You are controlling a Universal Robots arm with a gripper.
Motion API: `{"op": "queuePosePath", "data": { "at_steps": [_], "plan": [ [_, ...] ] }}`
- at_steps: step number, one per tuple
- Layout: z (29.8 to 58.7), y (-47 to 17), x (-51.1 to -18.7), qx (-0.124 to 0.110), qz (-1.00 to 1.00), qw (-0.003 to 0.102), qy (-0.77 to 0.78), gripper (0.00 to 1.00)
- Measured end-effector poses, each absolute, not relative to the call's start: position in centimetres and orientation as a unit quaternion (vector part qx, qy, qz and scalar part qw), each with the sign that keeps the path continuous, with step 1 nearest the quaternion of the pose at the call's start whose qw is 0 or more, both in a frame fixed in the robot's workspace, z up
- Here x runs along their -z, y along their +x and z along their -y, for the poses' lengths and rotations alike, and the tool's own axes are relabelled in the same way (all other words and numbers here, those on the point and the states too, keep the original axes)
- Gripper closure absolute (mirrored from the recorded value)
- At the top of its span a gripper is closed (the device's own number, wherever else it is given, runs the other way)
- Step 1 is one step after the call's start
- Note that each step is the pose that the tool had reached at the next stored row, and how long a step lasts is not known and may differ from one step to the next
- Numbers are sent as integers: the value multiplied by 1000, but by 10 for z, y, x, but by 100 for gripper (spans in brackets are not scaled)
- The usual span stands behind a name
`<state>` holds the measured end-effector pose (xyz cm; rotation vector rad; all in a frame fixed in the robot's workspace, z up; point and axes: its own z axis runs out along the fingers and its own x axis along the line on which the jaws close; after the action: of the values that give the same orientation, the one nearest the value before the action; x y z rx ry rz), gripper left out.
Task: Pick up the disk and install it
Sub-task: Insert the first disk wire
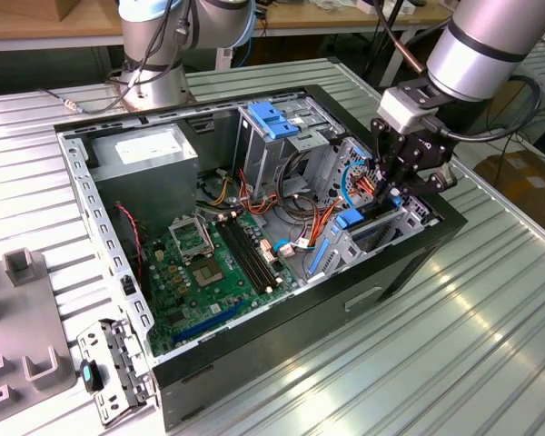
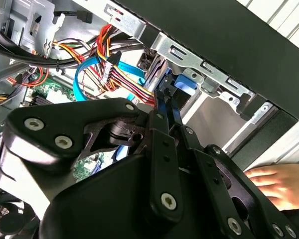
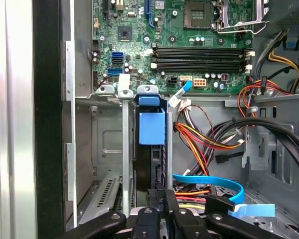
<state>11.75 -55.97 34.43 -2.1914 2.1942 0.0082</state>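
One black robot tool (image 3: pixel 157 211), clenched on the blue-framed silver metal disk (image 3: pixel 152 149), seats it edgewise in the grey steel drive bay (image 3: pixel 109 149), a step judged to demand straight pressing.

The gripper (image 3: pixel 157 206) sits low in a narrow slot between two upright metal bay walls (image 3: pixel 125 149), with the disk (image 3: pixel 152 149) filling the gap just ahead of it. Close beside it, bundled red and yellow wires (image 3: pixel 199 144) and a blue ribbon cable (image 3: pixel 214 181) crowd the open side.
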Motion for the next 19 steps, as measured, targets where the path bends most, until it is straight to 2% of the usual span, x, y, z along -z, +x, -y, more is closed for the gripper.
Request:
{"op": "queuePosePath", "data": {
  "at_steps": [14,16,17,19],
  "plan": [
    [560,118,-338,-3,-707,20,-706,83],
    [560,118,-338,-3,-707,21,-706,82],
    [560,118,-339,-3,-707,21,-706,75],
    [560,118,-346,-4,-707,21,-706,75]
  ]
}}
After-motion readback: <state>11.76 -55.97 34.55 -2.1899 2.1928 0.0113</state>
